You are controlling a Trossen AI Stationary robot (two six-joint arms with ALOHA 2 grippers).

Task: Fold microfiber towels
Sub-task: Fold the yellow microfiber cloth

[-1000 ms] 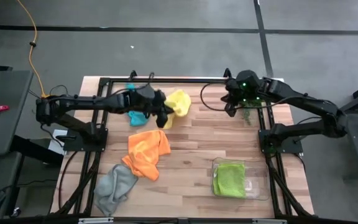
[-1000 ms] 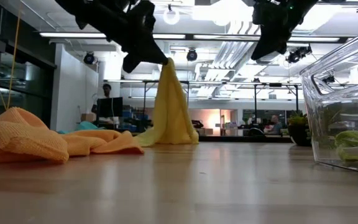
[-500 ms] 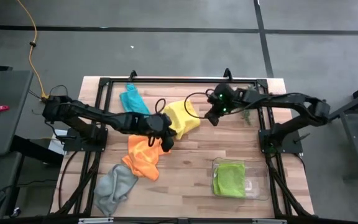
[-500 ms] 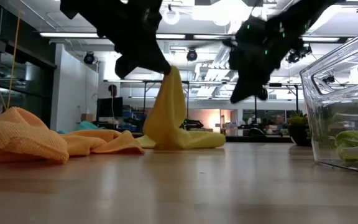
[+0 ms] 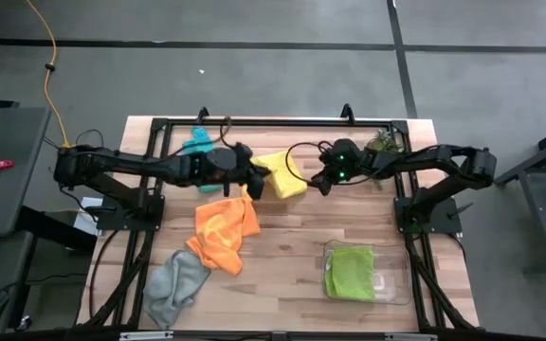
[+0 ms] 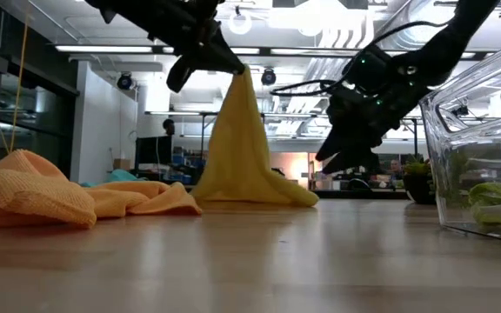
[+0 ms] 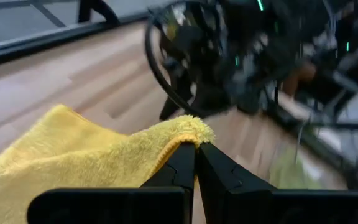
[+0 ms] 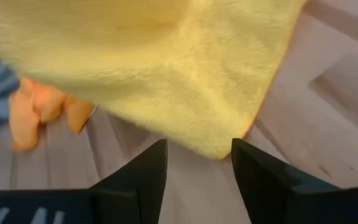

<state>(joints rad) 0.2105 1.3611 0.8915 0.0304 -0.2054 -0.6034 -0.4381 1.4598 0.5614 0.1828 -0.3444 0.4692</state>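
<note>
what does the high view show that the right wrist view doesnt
Only the high view shows the whole table: the teal towel, the lime green towel in the clear tray, and the left gripper shut on the yellow towel.

Only the right wrist view shows the right gripper open, its fingers at the yellow towel's corner.

Both show the yellow towel, the orange towel and the grey towel.

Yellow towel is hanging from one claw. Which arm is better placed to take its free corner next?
Right. The right claw is open with the yellow towel's loose corner just ahead of its fingers. The left claw is already shut on the raised edge, so it likely can't regrasp.
</note>
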